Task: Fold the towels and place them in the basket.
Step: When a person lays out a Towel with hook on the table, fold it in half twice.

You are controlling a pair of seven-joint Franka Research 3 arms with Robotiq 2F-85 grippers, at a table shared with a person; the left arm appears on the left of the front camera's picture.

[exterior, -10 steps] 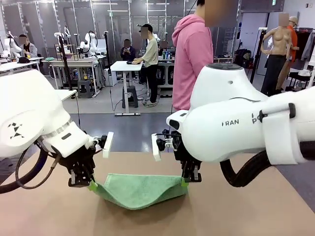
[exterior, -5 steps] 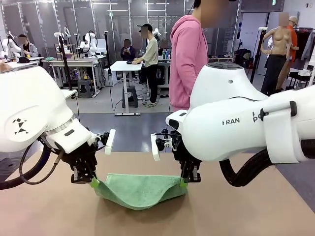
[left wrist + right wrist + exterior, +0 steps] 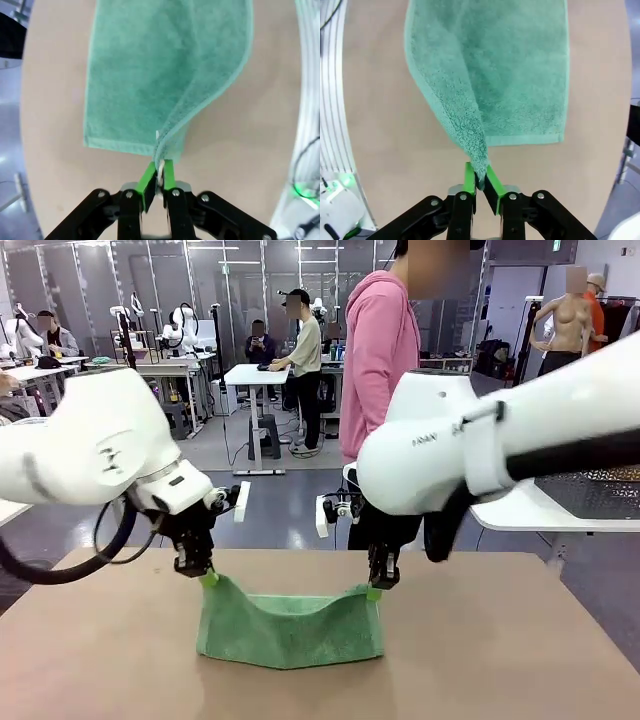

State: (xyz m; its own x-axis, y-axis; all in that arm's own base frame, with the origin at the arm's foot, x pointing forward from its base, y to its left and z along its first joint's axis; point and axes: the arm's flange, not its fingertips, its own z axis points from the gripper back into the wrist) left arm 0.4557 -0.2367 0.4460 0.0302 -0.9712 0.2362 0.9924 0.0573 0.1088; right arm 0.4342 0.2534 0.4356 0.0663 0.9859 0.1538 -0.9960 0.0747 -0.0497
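Big tan bench point(image 3: 520, 670) up front, with a person in a pink hoodie point(image 3: 380, 360) standing at the far side. Both white arms reach in over it, the left arm point(image 3: 90, 450) from the left and the right arm point(image 3: 500, 440) from the right, wrists pointing down.

Strung between them is the mint green towel point(image 3: 290, 630). Its two top corners are pinched up off the bench, the top edge sags in the middle, and the lower part lies on the bench on the far side of the held corners. So the long axis runs left-right, straight from one set of jaws to the other. Each arm has its own end, and neither is nearer than the other.

The left jaws are clamped narrow on the left corner, green pads point(image 3: 148, 177) squeezing the hem right by the small white tag point(image 3: 159, 162). The right jaws do the same on the right corner, its pads point(image 3: 469, 182) nearly touching.

My guess is the next move carries that held edge away from the robot, down onto the bench. Both arms need to go in step or it'll skew.
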